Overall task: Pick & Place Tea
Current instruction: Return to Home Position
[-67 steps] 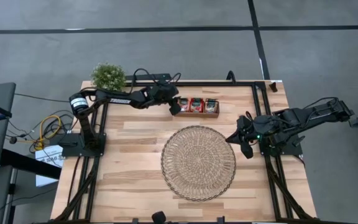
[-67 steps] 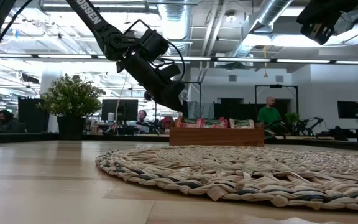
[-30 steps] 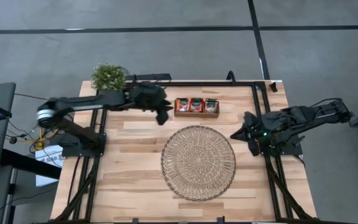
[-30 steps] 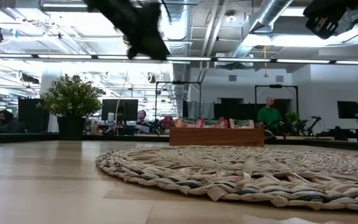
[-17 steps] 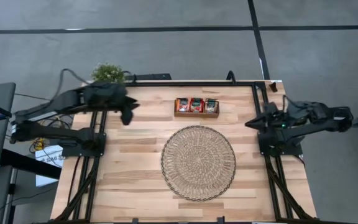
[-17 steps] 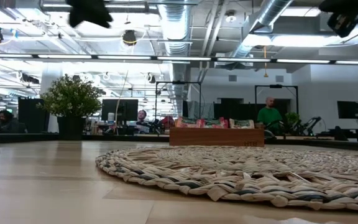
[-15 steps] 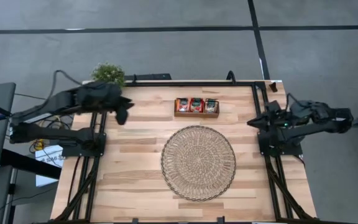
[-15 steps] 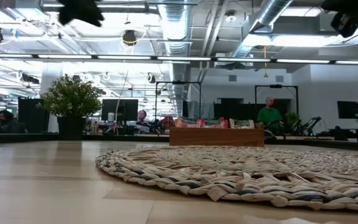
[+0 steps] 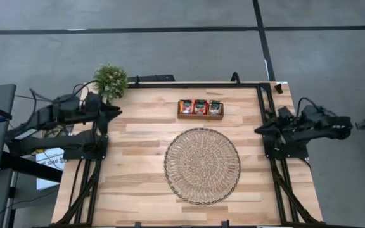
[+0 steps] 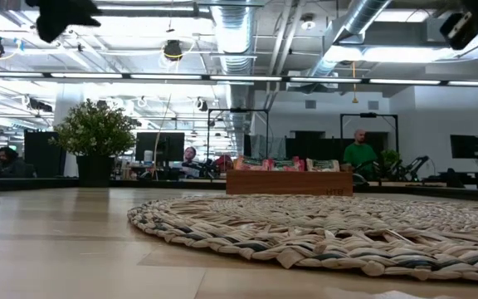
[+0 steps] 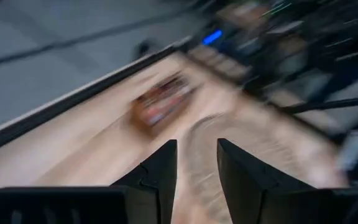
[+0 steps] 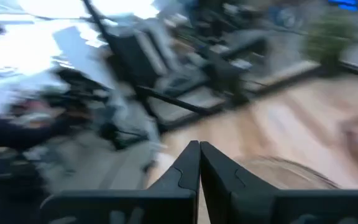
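The tea (image 9: 200,106) is a row of red-orange sachets with dark labels. It stands in a small brown wooden tray (image 9: 200,116) at the table's far middle, also seen in the low view as the tea (image 10: 289,164). My left gripper (image 9: 116,113) hangs high over the table's left edge by its base, far from the tray. In the left wrist view my left gripper (image 11: 196,149) is open with nothing between its fingers. My right gripper (image 9: 258,130) is drawn back at the right edge; in the right wrist view my right gripper (image 12: 199,147) is shut and holds nothing.
A round woven straw mat (image 9: 202,165) lies at the table's middle, on the near side of the tray. A small potted plant (image 9: 111,78) stands at the far left corner, close to my left arm. Black frame rails (image 9: 265,107) run along the table's sides.
My left gripper has swung away from beside the tray toward the table's left edge and risen a lot, folding back over its base. My right gripper has drawn back toward the right edge. The tea stays in its tray.
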